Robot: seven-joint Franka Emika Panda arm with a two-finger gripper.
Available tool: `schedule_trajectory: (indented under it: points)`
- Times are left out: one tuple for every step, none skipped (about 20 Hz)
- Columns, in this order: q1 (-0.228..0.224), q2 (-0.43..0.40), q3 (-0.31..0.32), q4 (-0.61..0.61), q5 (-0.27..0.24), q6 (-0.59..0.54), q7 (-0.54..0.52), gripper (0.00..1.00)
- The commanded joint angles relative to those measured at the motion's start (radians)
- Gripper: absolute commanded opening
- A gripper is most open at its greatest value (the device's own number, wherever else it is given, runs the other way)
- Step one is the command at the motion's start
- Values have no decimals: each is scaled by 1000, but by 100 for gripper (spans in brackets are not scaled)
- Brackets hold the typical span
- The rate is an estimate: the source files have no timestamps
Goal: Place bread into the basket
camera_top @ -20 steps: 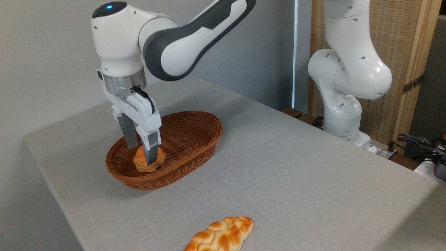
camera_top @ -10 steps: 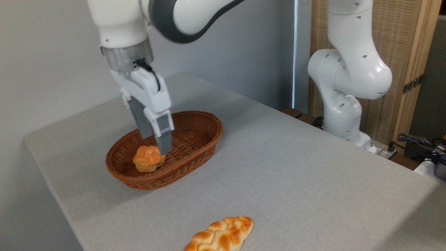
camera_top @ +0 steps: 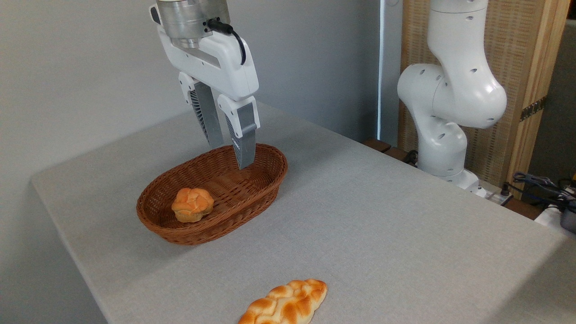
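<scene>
Bread (camera_top: pixel 192 204) sits in basket (camera_top: pixel 265 180), well below the parted fingers (camera_top: pixel 245 148).

We have a single fixed camera, raised above a near corner of the grey table (camera_top: pixel 360 216) and looking down and across it diagonally. It sits fairly close, facing the arm's white base (camera_top: pixel 443 148) at the far right edge.

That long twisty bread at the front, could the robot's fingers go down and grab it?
Probably yes. The braided loaf lies alone on the bare table with nothing over or beside it, and the gripper hangs open and empty above the basket. Whether the arm stretches that far, I can't tell.
</scene>
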Motion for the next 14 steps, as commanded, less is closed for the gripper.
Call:
schedule_trajectory:
  points:
    - [9,20,-12,31,-8,-35,7,100]
    - [9,20,-13,31,-8,-35,7,100]
    - [9,20,-13,31,-8,-35,7,100]
    - [7,20,-12,31,-8,-35,7,100]
    - [6,20,-12,31,-6,-35,7,100]
    - [3,20,-9,31,-4,-35,7,100]
    - [1,20,-7,31,-3,-35,7,100]
    - [0,20,-4,31,-3,-35,7,100]
    - [-3,20,-2,30,-3,-34,8,100]
    - [-3,20,-2,30,-3,-34,8,100]
    - [-3,20,-2,30,-4,-29,7,100]
    - [-3,20,1,30,-4,-26,7,100]
    - [-3,20,2,30,-4,-23,7,100]
    - [-3,20,2,30,-6,-21,8,100]
